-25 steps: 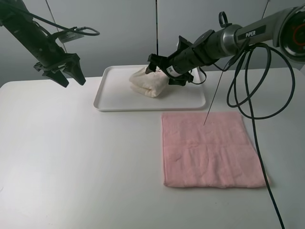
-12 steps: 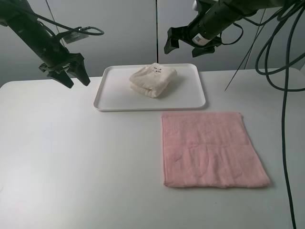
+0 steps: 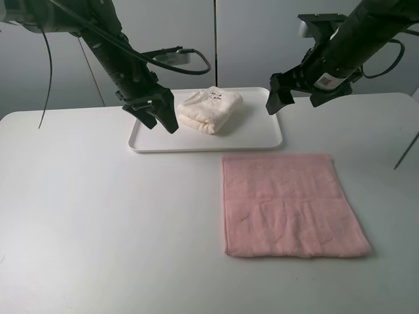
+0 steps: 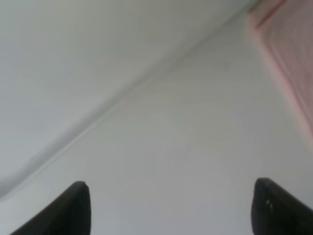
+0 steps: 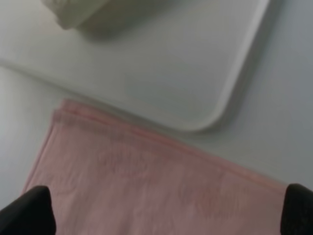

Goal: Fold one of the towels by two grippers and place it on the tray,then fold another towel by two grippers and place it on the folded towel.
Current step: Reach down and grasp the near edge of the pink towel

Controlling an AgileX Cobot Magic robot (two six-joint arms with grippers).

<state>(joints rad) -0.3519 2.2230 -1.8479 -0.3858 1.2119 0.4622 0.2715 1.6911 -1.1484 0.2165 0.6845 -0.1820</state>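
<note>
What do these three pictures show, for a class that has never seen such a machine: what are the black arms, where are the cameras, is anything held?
It is a robot with two black arms over a white table. The wide picture comes from a camera mounted high, off the arms; the other two come from a camera on each wrist, looking past the dark gripper tips. On the white tray lies a folded cream towel. In front of it a pink towel lies flat, unfolded. Each arm ends in a gripper: the left gripper hangs near the tray's left end, the right gripper near its right end. Both are open and hold nothing.
</note>
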